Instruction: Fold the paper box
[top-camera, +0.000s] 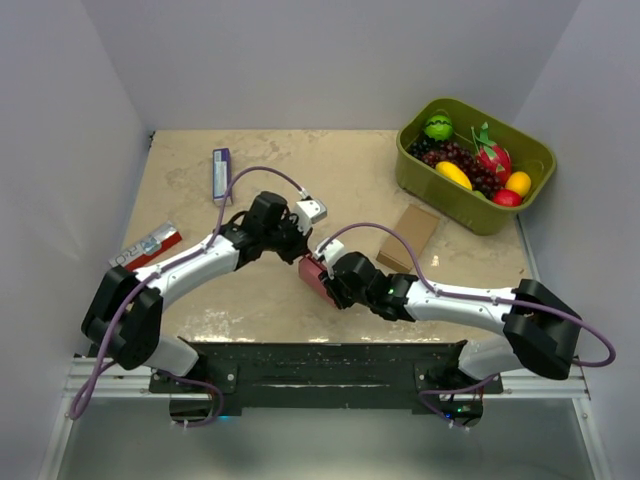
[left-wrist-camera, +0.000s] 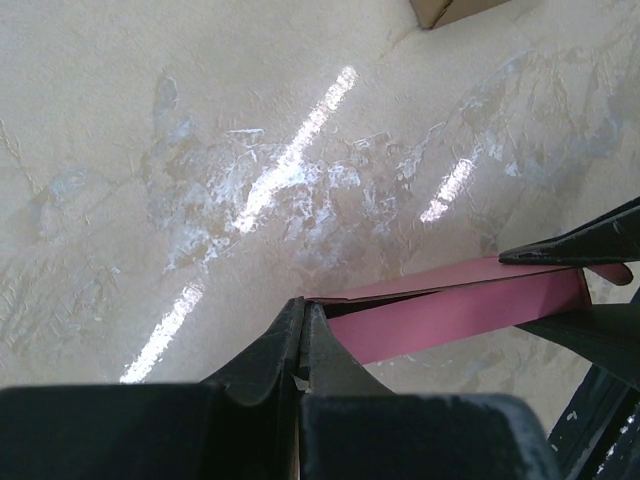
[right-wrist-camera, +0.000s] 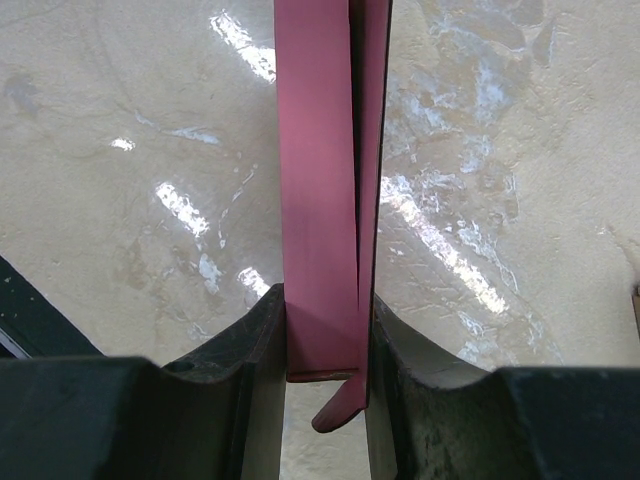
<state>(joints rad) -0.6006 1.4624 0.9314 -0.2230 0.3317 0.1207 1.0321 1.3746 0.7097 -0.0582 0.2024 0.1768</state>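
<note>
Top external view: the thin pink-red card paper box (top-camera: 308, 272) sits near the middle of the beige, marbled tabletop (top-camera: 300, 170), toward the arms' edge. It is clamped in the right claw (top-camera: 322, 276), and the left claw (top-camera: 298, 247) meets it from the left. Open room lies behind it and to the left. An olive-green plastic tub of toy fruit (top-camera: 455, 208) fills the far right corner, with a flat brown cardboard piece (top-camera: 410, 235) near it. A small purple-and-white carton (top-camera: 222, 175) lies at the far left and a red-and-white printed packet (top-camera: 150, 245) by the left wall.

Left wrist view: the left claw's black fingers are pressed together, tips at the card's near corner; whether a flap is nipped between them I cannot tell. The box is a slim matte wedge, gaping along its top seam, its far end between the right claw's fingers (left-wrist-camera: 575, 245). The glossy surface shows pale scuffs.

Right wrist view: the right claw stands narrow, gripping the flattened box edge-on; a curled tab hangs at the near end.
</note>
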